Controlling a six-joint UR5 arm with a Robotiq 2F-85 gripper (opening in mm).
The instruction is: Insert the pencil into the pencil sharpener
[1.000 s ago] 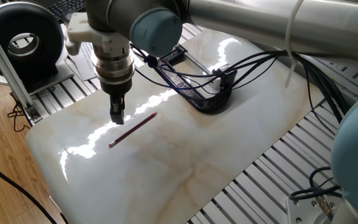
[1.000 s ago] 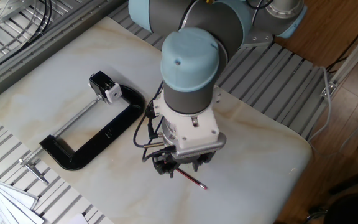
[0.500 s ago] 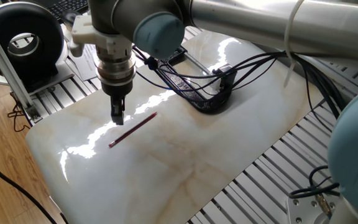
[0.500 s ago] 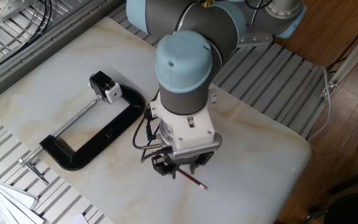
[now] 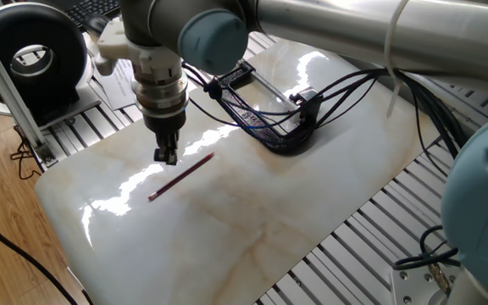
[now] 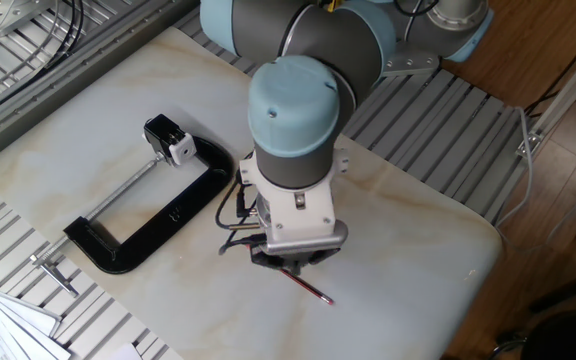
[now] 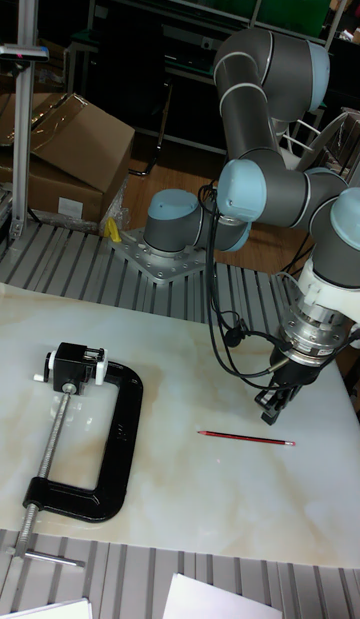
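The pencil (image 7: 246, 438) lies flat on the counter (image 5: 252, 220), well apart from the clamp (image 7: 105, 449) holding the pencil sharpener (image 7: 76, 364). The claw (image 7: 271, 407) hovers just beside the pencil, empty; its jaw spacing I cannot tell. Grasping and insertion both remain.

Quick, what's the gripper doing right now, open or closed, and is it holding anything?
Gripper: holding nothing; the pencil lies on the table beside it. Whether the jaws are open or closed cannot be told from these views.
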